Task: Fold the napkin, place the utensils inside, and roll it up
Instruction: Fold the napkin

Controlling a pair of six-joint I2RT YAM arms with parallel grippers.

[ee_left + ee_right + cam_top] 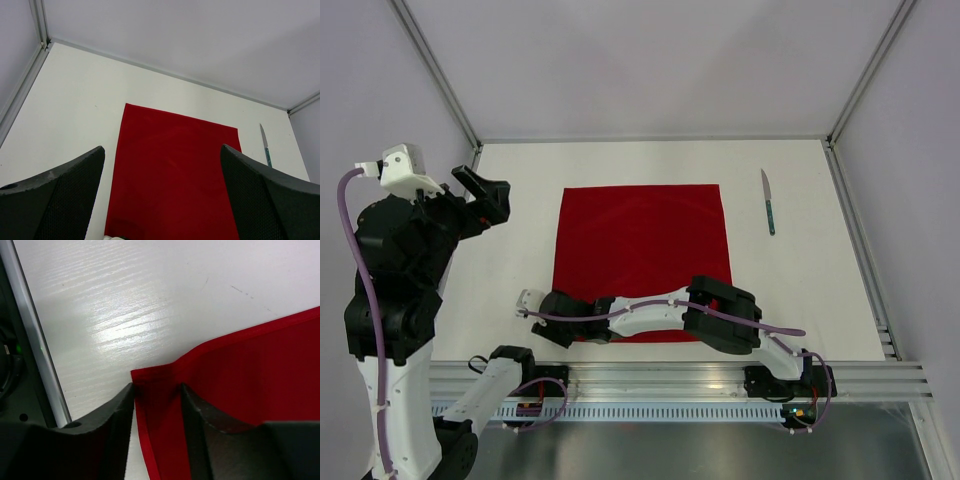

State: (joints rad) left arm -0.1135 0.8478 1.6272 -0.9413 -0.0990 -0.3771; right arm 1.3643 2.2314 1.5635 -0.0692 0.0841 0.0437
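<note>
nearby, at near-left corner of napkin (640, 250): right hand (157, 390), fingers (112, 425) apart astride puckered cloth. up left: left hand (162, 150), spread wide, empty. flat on desk (515, 250) otherwise; knife (768, 202) well to right.

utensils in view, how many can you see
1: a knife, lying to the right of the napkin's far corner, apart from it. More may be hidden under the right arm.

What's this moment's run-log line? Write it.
right end effector: open astride napkin corner | left end effector: open, raised | knife: right of napkin
</note>
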